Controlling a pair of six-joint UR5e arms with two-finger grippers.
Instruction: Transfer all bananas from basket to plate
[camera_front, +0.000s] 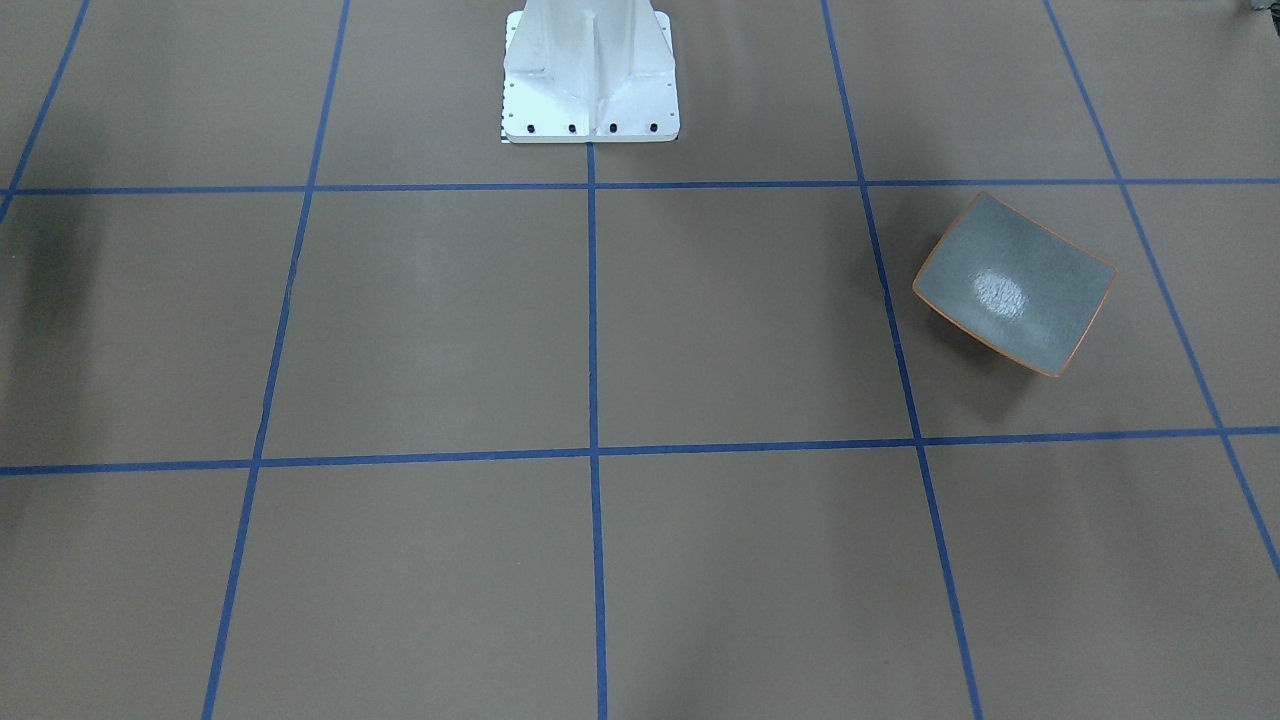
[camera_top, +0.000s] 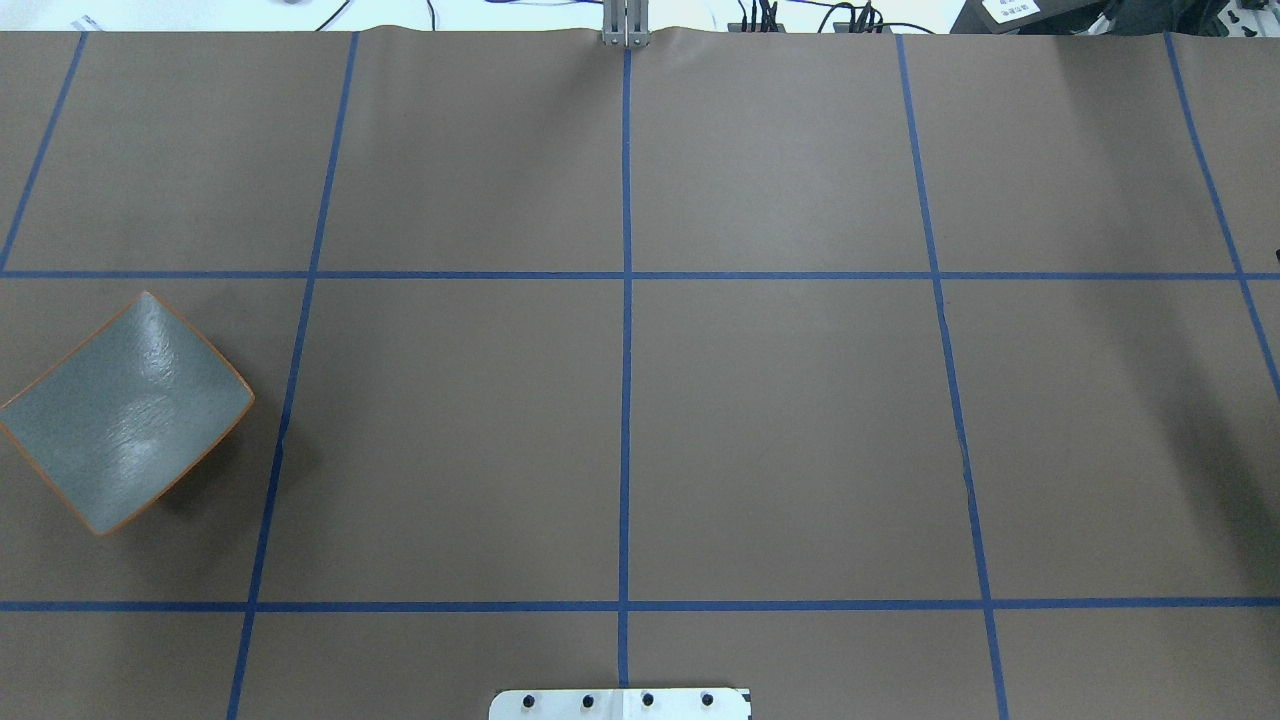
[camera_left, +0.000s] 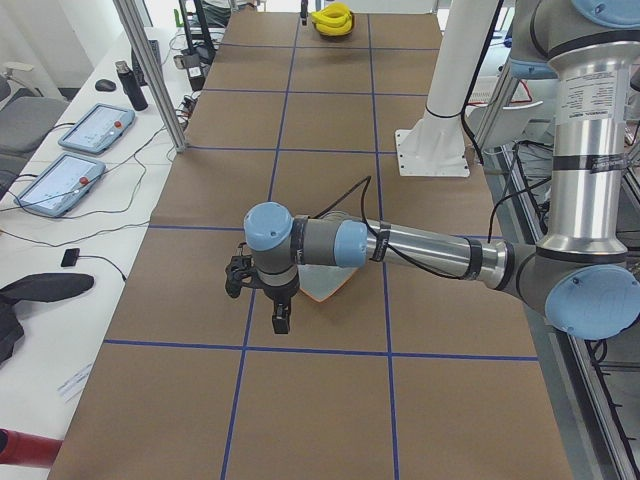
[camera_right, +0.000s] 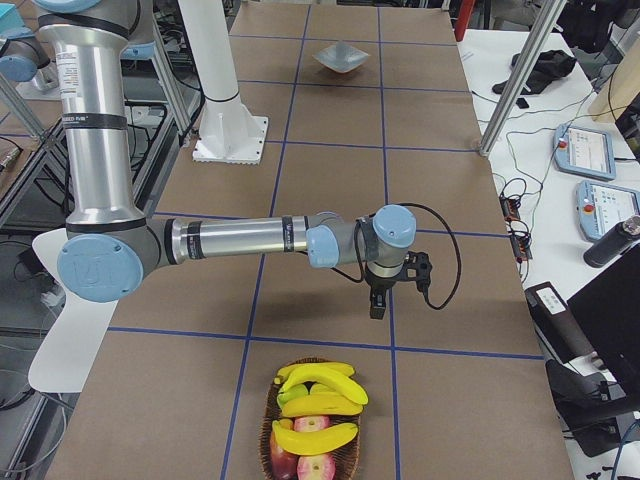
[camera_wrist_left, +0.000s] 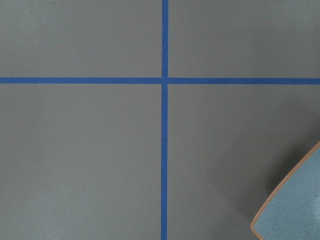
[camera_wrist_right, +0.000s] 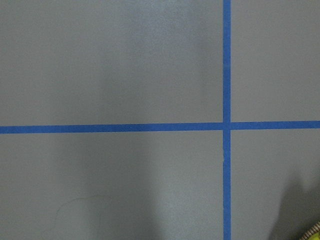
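From the robot's right end of the brown paper-covered bench (camera_top: 780, 420), gridded with blue tape, the oval woven basket (camera_right: 268, 425) sits close to that end. The curved yellow bananas (camera_right: 318, 400) are piled in it over some red apples (camera_right: 305, 462). I count 4 bananas, all of them yellow. From the opposite end the same yellow heap (camera_left: 333, 16) shows small and far off.

The square, glossy grey-green plate (camera_top: 110, 420) with its thin orange-brown rim lies at the robot's left end of the bench, about midway between the front and back edges and turned corner-on to the grid. Its inside is bare and catches the light (camera_front: 1010, 285).

The left arm (camera_left: 420, 250) reaches out low and level across the bench, wrist bent down. The left jaws hang above the paper just beside the plate (camera_left: 328, 287), which the arm partly hides. A corner of the plate (camera_wrist_left: 300, 210) shows in the wrist view. I cannot tell how far apart these jaws stand.

The right arm (camera_right: 240, 238) stretches out the same way. The right jaws point down over a tape line near the basket, apart from it, and I cannot tell their opening either.

The white pedestal base (camera_front: 590, 70) stands at mid-length along the robot's edge.
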